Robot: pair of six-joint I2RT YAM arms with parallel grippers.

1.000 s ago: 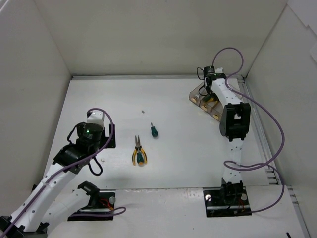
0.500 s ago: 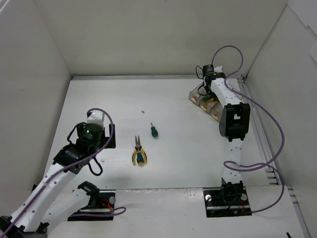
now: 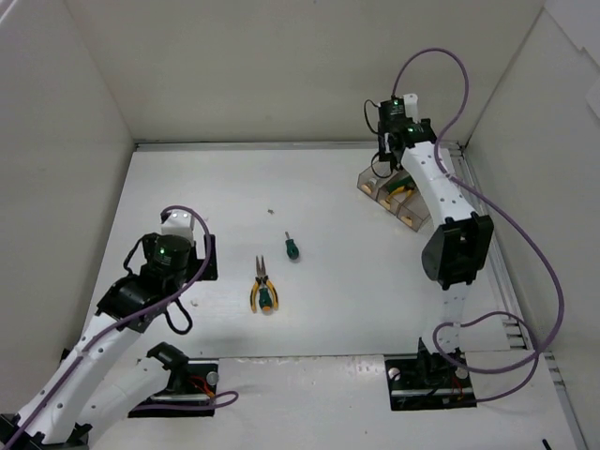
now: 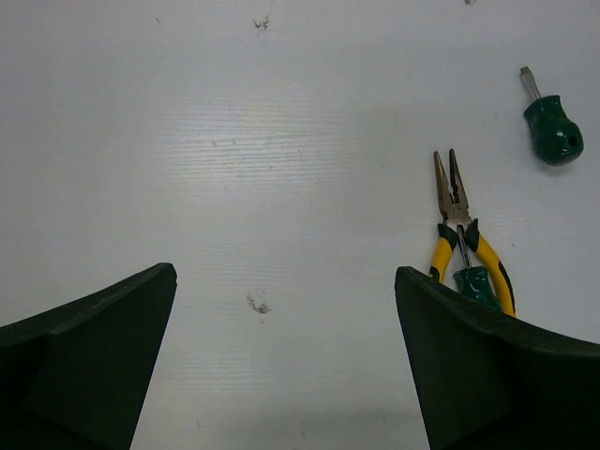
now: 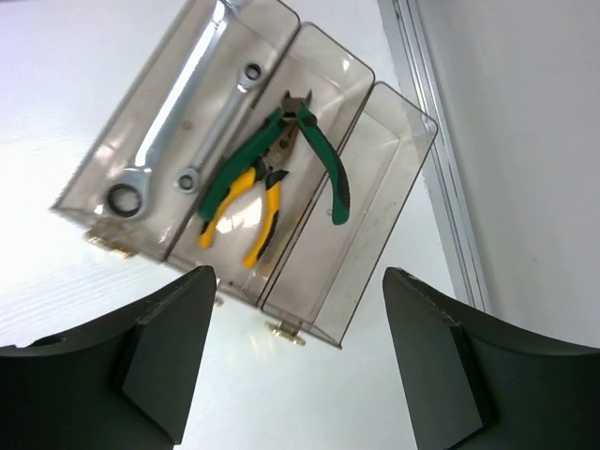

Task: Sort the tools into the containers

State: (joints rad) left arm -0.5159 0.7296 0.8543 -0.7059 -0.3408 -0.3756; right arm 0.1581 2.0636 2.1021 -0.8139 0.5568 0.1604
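Note:
The containers are one clear brownish tray [image 5: 380, 192] [image 3: 367, 180] with three long compartments, at the back right. Its left compartment holds two silver wrenches [image 5: 173, 112]. The middle one holds green-handled pliers [image 5: 281, 141] and yellow-handled pliers [image 5: 248, 202]; one green handle lies across the divider towards the bare right compartment. My right gripper [image 5: 298, 309] [image 3: 385, 167] hangs open above the tray's near end, holding nothing. Yellow-and-black pliers [image 4: 461, 234] [image 3: 263, 289] with a green screwdriver between their handles, and another green stubby screwdriver [image 4: 551, 127] [image 3: 292, 247], lie mid-table. My left gripper [image 4: 286, 281] [image 3: 176, 228] hovers wide open, left of the pliers.
White walls close in the table on three sides. A metal rail [image 5: 441, 159] runs along the right wall just beyond the tray. A small dark speck [image 3: 270, 213] lies behind the screwdrivers. The right arm's purple cable [image 3: 525, 244] loops out to the right.
My right gripper has opened and risen up off the tray, with the pliers lying in the middle compartment. The left arm has hardly moved.

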